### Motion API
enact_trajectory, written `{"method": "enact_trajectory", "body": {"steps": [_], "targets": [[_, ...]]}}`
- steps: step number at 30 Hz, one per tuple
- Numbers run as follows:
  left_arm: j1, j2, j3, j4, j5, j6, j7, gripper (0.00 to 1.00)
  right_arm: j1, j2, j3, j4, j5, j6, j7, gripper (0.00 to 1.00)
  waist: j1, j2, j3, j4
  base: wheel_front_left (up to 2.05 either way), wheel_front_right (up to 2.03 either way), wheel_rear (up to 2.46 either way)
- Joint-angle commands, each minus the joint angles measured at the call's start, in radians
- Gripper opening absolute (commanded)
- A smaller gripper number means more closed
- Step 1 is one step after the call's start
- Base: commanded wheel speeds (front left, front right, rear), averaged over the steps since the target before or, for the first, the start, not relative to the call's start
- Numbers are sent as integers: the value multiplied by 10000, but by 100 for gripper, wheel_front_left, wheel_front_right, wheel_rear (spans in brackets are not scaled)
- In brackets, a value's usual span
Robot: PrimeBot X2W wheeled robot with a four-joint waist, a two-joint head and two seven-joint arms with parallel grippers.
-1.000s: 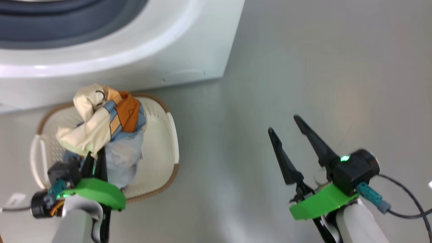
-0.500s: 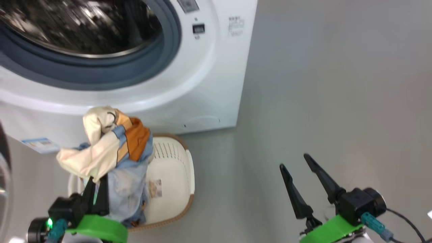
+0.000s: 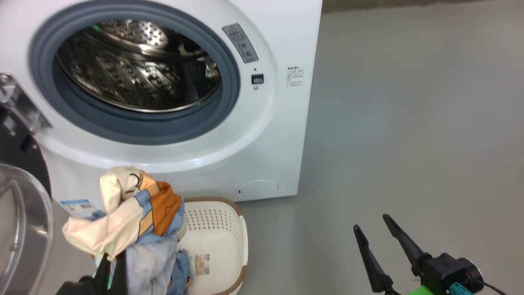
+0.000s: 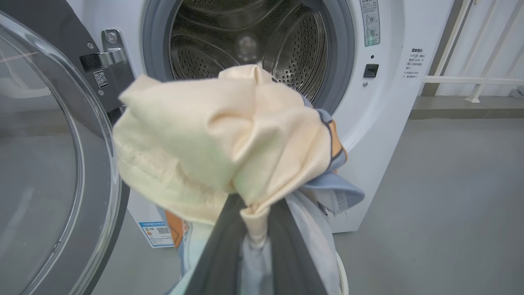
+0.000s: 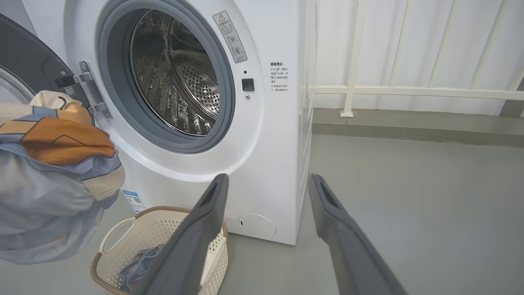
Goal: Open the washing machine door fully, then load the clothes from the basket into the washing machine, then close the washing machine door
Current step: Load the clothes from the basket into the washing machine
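Observation:
The white washing machine (image 3: 270, 139) stands with its steel drum (image 3: 135, 69) exposed. Its door (image 3: 20, 229) hangs swung out at the left, glass bowl facing me. My left gripper (image 3: 115, 258) is shut on a bundle of clothes (image 3: 127, 205) in cream, orange and pale blue, held up above the cream basket (image 3: 217, 223). In the left wrist view the clothes (image 4: 213, 139) hang before the drum opening, pinched between the fingers (image 4: 217, 246). A blue garment (image 5: 139, 262) still lies in the basket (image 5: 123, 221). My right gripper (image 3: 374, 237) stands open over the floor, holding nothing.
The basket sits on the grey floor against the machine's lower front, between a blue label (image 3: 77, 207) and a round flap (image 3: 258, 186). Open floor (image 3: 409, 143) stretches to the right. A white railing (image 5: 409, 90) runs along the wall behind.
The head camera has tilted up, bringing the drum opening and door into view. The left gripper has lifted the clothes bundle higher above the basket. The right gripper stays open.

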Motion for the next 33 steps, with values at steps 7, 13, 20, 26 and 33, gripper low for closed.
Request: {"method": "enact_trajectory", "body": {"steps": [7, 13, 20, 26, 33], "targets": [[443, 154, 355, -953, -25, 312, 257, 0, 316, 50, 86, -549, -182, 16, 218, 100, 0, 0, -656, 139, 0, 0, 0], [633, 196, 293, -1214, -54, 354, 425, 0, 424, 79, 57, -687, -188, 16, 282, 100, 0, 0, -728, 210, 0, 0, 0], [614, 274, 227, -1272, -54, 378, 489, 0, 472, 98, 114, -673, -189, 16, 257, 100, 0, 0, -728, 215, 0, 0, 0], [627, 303, 190, -1251, -96, 404, 492, 0, 451, 105, 101, -651, -188, 16, 239, 100, 0, 0, -701, 210, 0, 0, 0], [574, 296, 133, -1254, -113, 505, 446, 0, 414, 108, 34, -813, -284, 16, 319, 100, 0, 0, -578, 206, 0, 0, 0]]}}
